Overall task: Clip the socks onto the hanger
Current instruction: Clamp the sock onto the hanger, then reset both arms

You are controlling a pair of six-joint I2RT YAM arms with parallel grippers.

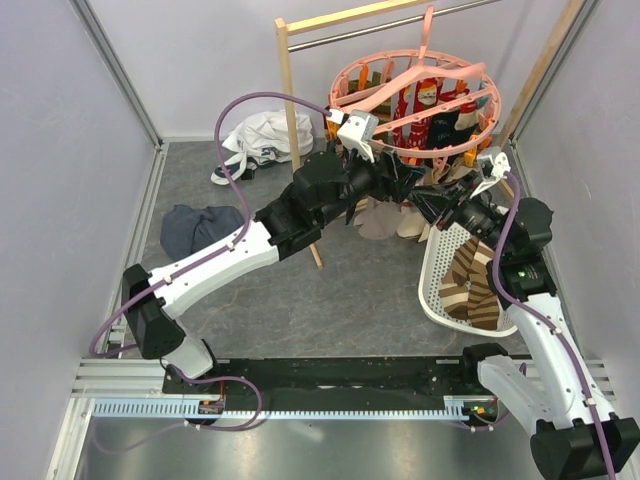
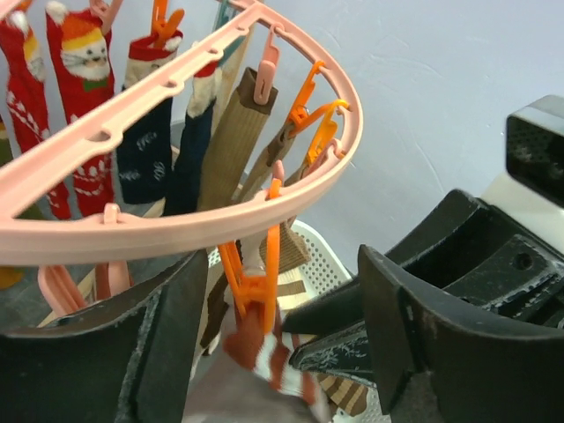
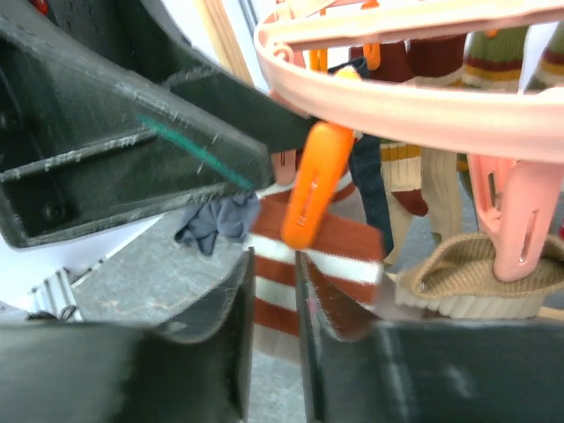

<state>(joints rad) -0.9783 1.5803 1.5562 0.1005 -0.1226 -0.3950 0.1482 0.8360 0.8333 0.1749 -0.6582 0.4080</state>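
Black fingers (image 3: 203, 352) of the right gripper (image 3: 275, 282) are slightly apart and opening, letting go of a rust-and-cream striped fabric sock (image 3: 344, 251) just below an orange plastic clip (image 3: 310, 185). That clip is hanging from the ring of the round pink plastic drying hanger (image 3: 423, 106) and is overlapping the sock's upper edge. The left gripper (image 2: 282, 264) is standing spread wide, its jaws flanking the same clip; whether they are touching it cannot be told. The hanger is hanging by its curved hook from the metal bar of the wooden-framed rail (image 1: 290, 90) at the far end of the grey table (image 1: 370, 300). Red Santa-patterned, navy and tan ribbed socks (image 2: 84, 62) are dangling from other clips around the ring. Below the hanger, on the right, a white perforated plastic basket (image 1: 430, 270) is holding brown-and-tan striped socks (image 1: 475, 290). On the left, a white garment with dark trim (image 1: 262, 135) and a dark blue-grey cloth bundle (image 1: 195, 230) are lying on the table.
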